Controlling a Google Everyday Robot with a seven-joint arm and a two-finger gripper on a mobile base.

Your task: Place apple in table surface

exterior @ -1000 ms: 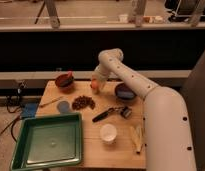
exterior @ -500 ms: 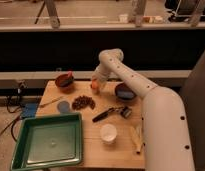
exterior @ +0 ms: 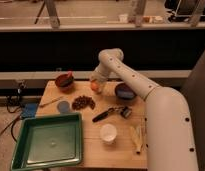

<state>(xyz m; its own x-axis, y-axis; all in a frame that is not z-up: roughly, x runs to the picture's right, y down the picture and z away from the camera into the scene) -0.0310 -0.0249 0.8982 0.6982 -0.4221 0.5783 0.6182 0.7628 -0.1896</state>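
shut pincer (exterior: 95, 85) above table surface (exterior: 96, 145)

The worktop (exterior: 91, 150) is pale matt wood with faint grain. On its near left corner sits a tray (exterior: 46, 145) of green, slightly glossy plastic. Over the worktop's far edge, the gripper (exterior: 95, 86) is shut; its arm wears a smooth white shell.

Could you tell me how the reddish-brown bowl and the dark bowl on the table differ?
The reddish-brown bowl stands at the table's far left corner; the dark bowl stands right of the gripper. The reddish-brown bowl holds something reddish; the dark bowl's inside looks bluish. Both are round and rest on the table surface.
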